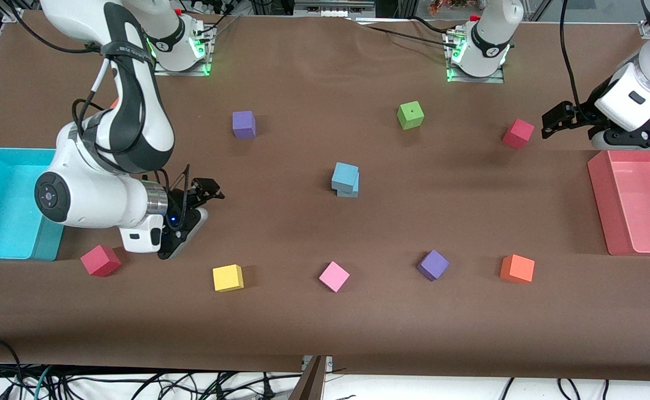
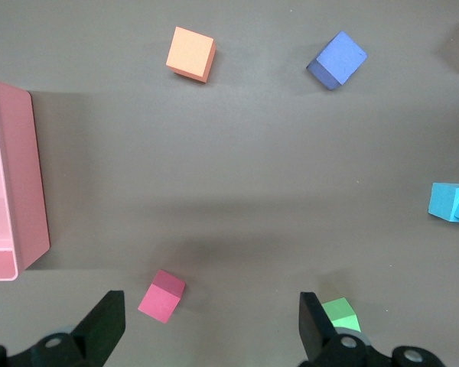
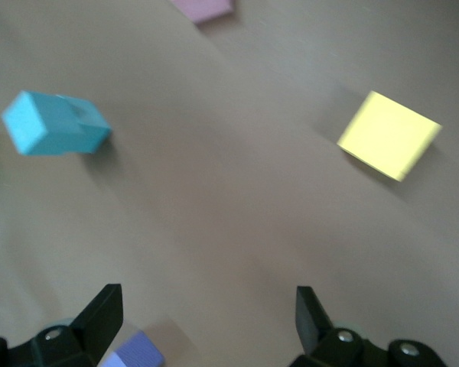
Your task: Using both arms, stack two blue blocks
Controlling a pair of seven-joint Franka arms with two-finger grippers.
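- Front view: the two blue blocks (image 1: pixel 345 179) sit near the middle of the table (image 1: pixel 325 316), one on top of the other with the upper one slightly askew — by the look of it the stack is already made. The right end effector (image 1: pixel 205 189) hangs well above the table toward the right arm's end, beside the turquoise bin (image 1: pixel 3 203), fingers spread and holding nothing. The left end effector (image 1: pixel 555 119) is over the table near the pink bin (image 1: pixel 636 200), close to a red cube (image 1: pixel 518 133), and it too is spread and empty.
- Left wrist view: the left end effector (image 2: pixel 210 325) shows its two fingers wide apart with nothing between them; the blue blocks (image 2: pixel 451 202) lie well apart from it, at the edge of the picture.
- Right wrist view: the right end effector (image 3: pixel 206 321) is likewise spread and empty. The blue blocks (image 3: pixel 53 124) lie ahead of it and off to one side, a yellow cube (image 3: pixel 389 135) off to the other.
- Relation that matters: the stack lies between the two arms, and the right one looks nearer — any further move should avoid nudging the offset upper block.
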